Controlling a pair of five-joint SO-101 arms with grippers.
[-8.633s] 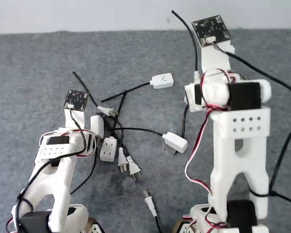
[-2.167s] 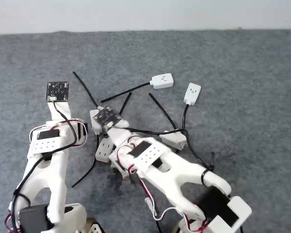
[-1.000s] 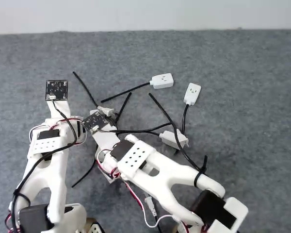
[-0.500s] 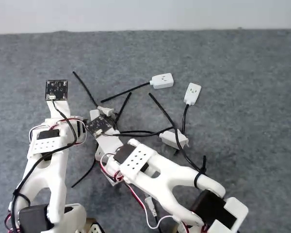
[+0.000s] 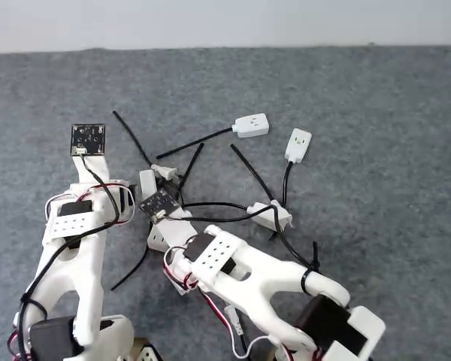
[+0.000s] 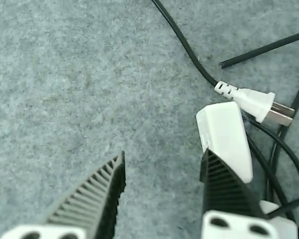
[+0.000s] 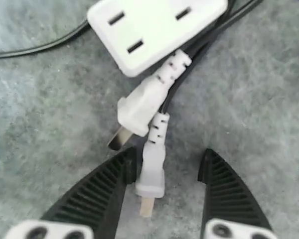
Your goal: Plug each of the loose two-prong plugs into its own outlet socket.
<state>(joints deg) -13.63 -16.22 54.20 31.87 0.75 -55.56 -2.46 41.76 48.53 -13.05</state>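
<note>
Right gripper [image 7: 169, 155] has shifted; one plug [image 7: 150, 174] lies between its spread jaws.

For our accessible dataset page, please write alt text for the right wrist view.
The open right hand hangs over a white two-prong plug on the grey carpet. A second plug lies beside it, next to a white outlet block.

You're looking down over the grey table [image 5: 376, 113] from the high camera. Both wrist cameras are peering close at it, the left one sharing the white outlet socket [image 6: 224, 134] with the high view.
</note>
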